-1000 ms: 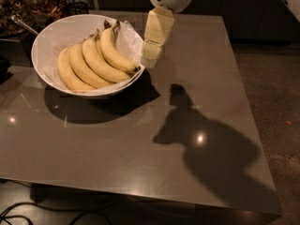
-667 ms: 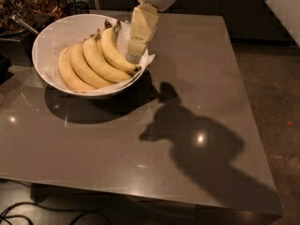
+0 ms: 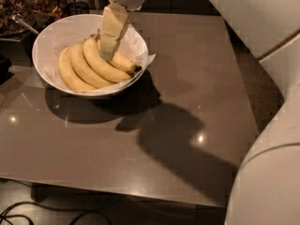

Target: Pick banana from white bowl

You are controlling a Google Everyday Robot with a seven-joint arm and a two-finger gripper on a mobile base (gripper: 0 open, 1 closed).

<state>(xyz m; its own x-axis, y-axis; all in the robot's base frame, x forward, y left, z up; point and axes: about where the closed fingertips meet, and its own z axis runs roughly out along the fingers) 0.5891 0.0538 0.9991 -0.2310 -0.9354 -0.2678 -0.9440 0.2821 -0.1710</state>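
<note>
Our gripper (image 3: 108,54) had shifted left over the white bowl (image 3: 46,37). The banana (image 3: 124,63) lay beneath it beside other bananas (image 3: 86,65). Our grip was open.

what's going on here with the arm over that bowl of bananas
A robot arm's pale two-finger gripper hangs low over the large round white bowl, which sits at the back left of the glossy grey-brown table. Its tip is right at the curved yellow banana with the dark tip, the rightmost of four on the crinkled white paper liner. Nothing is lifted yet: that banana and the three other yellow bananas all lie in the bowl.
</note>
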